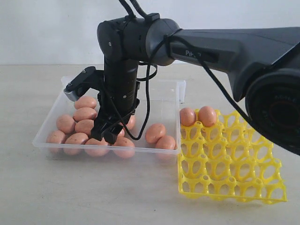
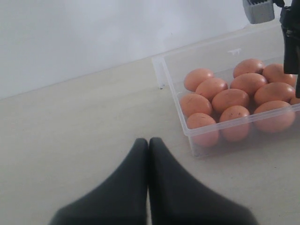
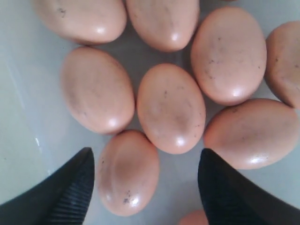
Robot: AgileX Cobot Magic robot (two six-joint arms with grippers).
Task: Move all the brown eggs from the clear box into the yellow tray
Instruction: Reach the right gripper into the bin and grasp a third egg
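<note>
Several brown eggs lie in the clear box at the left. Two more eggs sit in the far left cups of the yellow tray, which stands right of the box. My right gripper reaches across into the box and hangs low over the eggs. Its wrist view shows it open, with one egg lying between the fingers, untouched. My left gripper is shut and empty, above bare table short of the box.
The right arm's dark links stand over the middle of the box and hide part of its eggs. The box and tray rest on a pale tabletop. A white wall rises behind it.
</note>
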